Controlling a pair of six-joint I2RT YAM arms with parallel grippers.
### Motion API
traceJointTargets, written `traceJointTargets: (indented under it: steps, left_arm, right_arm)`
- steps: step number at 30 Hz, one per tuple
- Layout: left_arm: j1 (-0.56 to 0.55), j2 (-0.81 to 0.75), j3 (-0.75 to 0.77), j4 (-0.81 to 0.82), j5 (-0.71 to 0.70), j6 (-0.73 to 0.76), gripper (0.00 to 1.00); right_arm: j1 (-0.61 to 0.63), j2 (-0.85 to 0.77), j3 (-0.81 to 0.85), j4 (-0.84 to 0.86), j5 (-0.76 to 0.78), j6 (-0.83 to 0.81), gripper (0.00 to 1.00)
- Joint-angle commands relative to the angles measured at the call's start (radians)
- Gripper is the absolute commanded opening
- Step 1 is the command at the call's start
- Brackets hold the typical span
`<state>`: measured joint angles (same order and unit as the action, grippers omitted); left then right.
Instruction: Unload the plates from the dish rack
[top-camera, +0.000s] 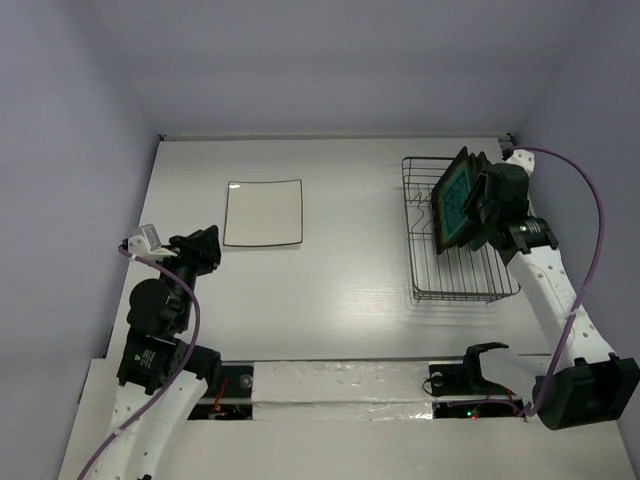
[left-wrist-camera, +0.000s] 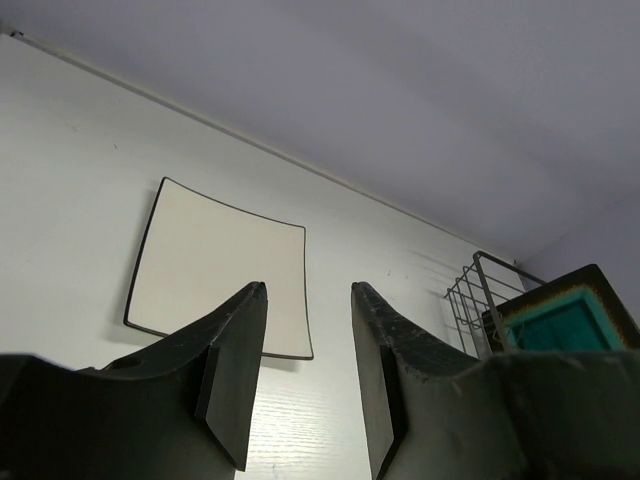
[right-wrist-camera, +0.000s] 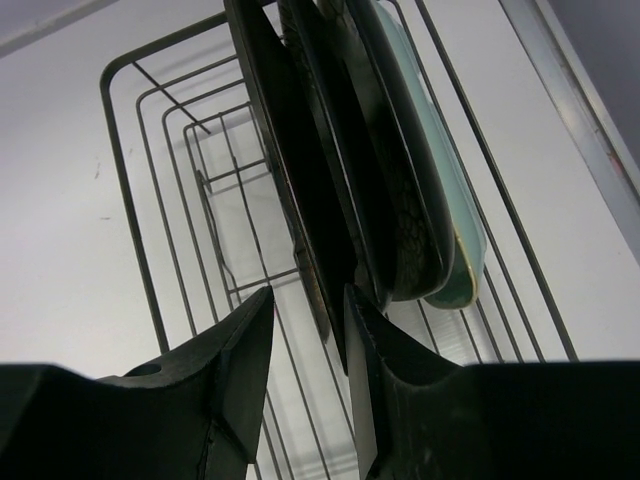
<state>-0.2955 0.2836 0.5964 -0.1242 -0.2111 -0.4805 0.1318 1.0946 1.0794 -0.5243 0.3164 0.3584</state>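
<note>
The white square plate (top-camera: 262, 212) lies flat on the table, left of centre; it also shows in the left wrist view (left-wrist-camera: 220, 265). The grey wire dish rack (top-camera: 455, 275) stands at the right and holds four upright plates: the dark-rimmed plate with the teal centre (top-camera: 455, 198), two more dark plates and the mint-green plate (right-wrist-camera: 455, 230). My right gripper (right-wrist-camera: 308, 292) is open, its jaws astride the lower edge of the teal-centred plate (right-wrist-camera: 290, 150); the right finger is against it and the left finger stands apart. My left gripper (left-wrist-camera: 308, 287) is open and empty, near the white plate's front left corner.
The rack (left-wrist-camera: 475, 295) sits close to the right wall and the back of the table. The walls enclose the table on three sides. A black clamp (top-camera: 480, 362) sits at the near edge, in front of the rack.
</note>
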Motion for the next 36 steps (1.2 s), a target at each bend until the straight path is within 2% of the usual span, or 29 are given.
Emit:
traceJointTargets:
  steps: [1,11,22,36]
  left_arm:
    - [-0.007,0.000,-0.003,0.040,0.004,0.003,0.36]
    - [-0.007,0.002,-0.003,0.043,0.004,0.000,0.36]
    - [-0.007,0.005,-0.003,0.044,0.004,0.000,0.36]
    - [-0.007,0.005,-0.004,0.044,0.004,0.002,0.37]
  right_arm:
    - [0.000,-0.016,-0.006,0.073,-0.069,-0.016,0.39]
    - [0.000,0.070,0.008,0.090,-0.085,-0.006,0.40]
    - [0.000,0.151,0.057,0.076,-0.010,-0.012,0.44]
    - [0.000,0.346,0.333,-0.108,0.026,-0.134,0.42]
